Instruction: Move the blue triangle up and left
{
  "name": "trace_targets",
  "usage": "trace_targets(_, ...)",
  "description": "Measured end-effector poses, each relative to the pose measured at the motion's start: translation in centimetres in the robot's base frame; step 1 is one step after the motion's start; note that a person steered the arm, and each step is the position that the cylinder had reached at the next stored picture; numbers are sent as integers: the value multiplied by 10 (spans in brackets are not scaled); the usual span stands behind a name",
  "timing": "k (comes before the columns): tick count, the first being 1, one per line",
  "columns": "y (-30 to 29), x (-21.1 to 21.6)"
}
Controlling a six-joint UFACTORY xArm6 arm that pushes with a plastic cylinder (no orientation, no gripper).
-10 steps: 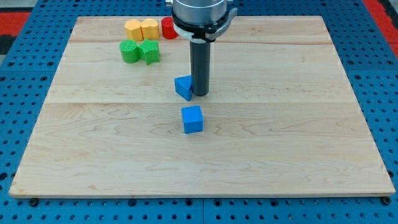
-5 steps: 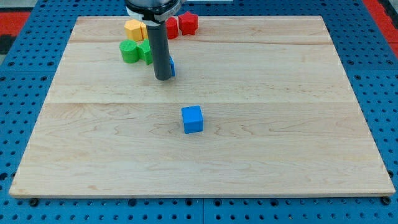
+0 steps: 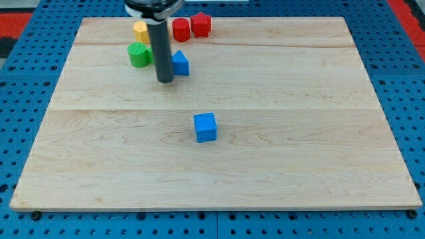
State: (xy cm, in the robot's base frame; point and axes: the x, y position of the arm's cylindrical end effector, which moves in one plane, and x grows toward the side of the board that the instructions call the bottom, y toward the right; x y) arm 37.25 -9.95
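The blue triangle (image 3: 180, 64) lies on the wooden board (image 3: 265, 133) in the upper left part, just right of my rod. My tip (image 3: 165, 81) rests on the board at the triangle's lower left, close beside it. A blue cube (image 3: 205, 127) sits near the board's middle, well below and to the right of the tip.
A green block (image 3: 138, 54) sits just left of the rod; a second green block is hidden behind it. A yellow block (image 3: 140, 30) is at the top left. Two red blocks (image 3: 181, 28) (image 3: 200, 24) stand at the top edge.
The rod moved up and left, pushing the blue triangle from the middle towards the green blocks. It has now slid slightly further left, uncovering the triangle.
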Motion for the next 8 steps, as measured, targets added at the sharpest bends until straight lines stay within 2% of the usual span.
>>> trace_targets(4, 21, -30)
trace_targets(5, 29, -31)
trace_targets(7, 67, -3)
trace_targets(8, 75, -21)
